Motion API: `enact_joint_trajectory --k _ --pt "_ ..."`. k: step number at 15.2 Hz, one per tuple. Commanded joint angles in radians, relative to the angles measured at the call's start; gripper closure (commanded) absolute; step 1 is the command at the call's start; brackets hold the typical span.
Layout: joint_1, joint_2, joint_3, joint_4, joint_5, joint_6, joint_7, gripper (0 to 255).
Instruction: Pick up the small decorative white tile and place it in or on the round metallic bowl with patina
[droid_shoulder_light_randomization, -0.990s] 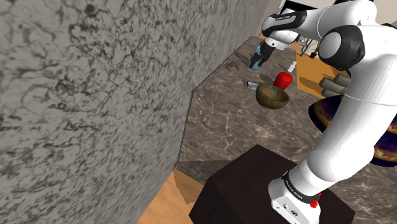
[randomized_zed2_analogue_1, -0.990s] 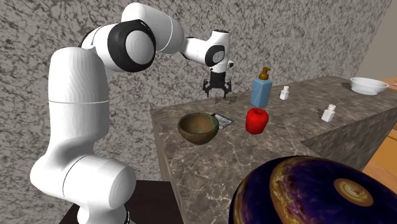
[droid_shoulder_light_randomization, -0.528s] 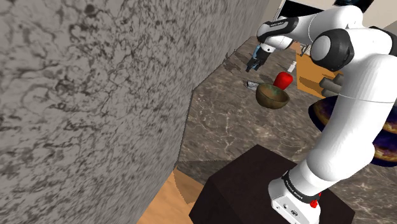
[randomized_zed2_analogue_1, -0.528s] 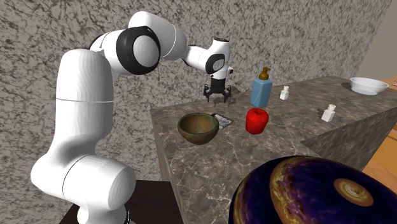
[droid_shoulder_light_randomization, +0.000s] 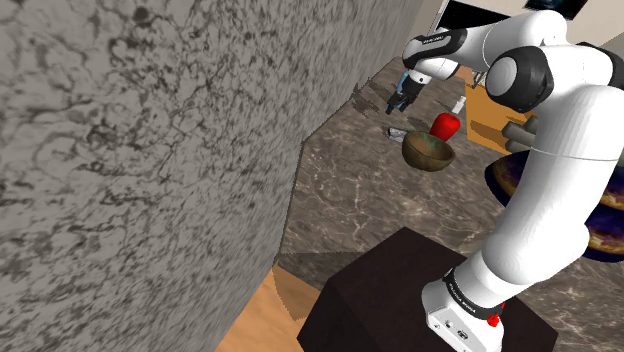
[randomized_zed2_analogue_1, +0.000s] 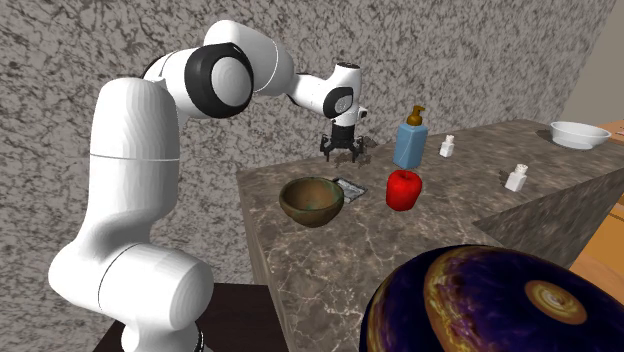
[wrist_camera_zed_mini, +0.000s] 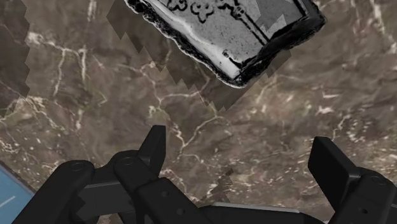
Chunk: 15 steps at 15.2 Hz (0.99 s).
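Note:
The small tile (randomized_zed2_analogue_1: 352, 187) lies flat on the dark marble counter, pale with a dark rim and an ornate pattern (wrist_camera_zed_mini: 229, 32). It rests just beside the round greenish-brown bowl (randomized_zed2_analogue_1: 312, 200), on the wall side. In the shoulder view the tile (droid_shoulder_light_randomization: 397, 134) sits behind the bowl (droid_shoulder_light_randomization: 428, 150). My gripper (randomized_zed2_analogue_1: 341, 155) hovers low over the counter a little beyond the tile, pointing down. Its fingers stand apart with nothing between them (wrist_camera_zed_mini: 240, 145). The tile lies ahead of the fingertips, untouched. In the shoulder view the gripper (droid_shoulder_light_randomization: 395, 104) hangs above and past the tile.
A red apple-like object (randomized_zed2_analogue_1: 403, 189) stands next to the tile, a blue pump bottle (randomized_zed2_analogue_1: 410, 140) behind it. Two small white shakers (randomized_zed2_analogue_1: 516, 178) and a white dish (randomized_zed2_analogue_1: 580, 133) sit farther along. A grey mottled wall (droid_shoulder_light_randomization: 130, 150) borders the counter. A large purple globe (randomized_zed2_analogue_1: 480, 300) looms near.
The gripper has come down toward the counter and drawn slightly nearer the tile. Its fingers stay open, and tile and bowl have not moved.

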Motion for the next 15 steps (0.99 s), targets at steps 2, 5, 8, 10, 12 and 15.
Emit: enact_joint_trajectory --k 2,5,8,10,12,15 --pt "0.000 0.000 0.000 0.000 0.000 0.000 0.000 255" --pt "0.000 0.000 0.000 0.000 0.000 0.000 0.000 255" --pt "0.000 0.000 0.000 0.000 0.000 0.000 0.000 255" --pt "0.000 0.000 0.000 0.000 0.000 0.000 0.000 255" --pt "0.007 -0.030 0.005 -0.047 -0.030 0.009 -0.073 0" --pt "0.018 -0.118 0.016 -0.186 -0.125 0.041 -0.292 0"
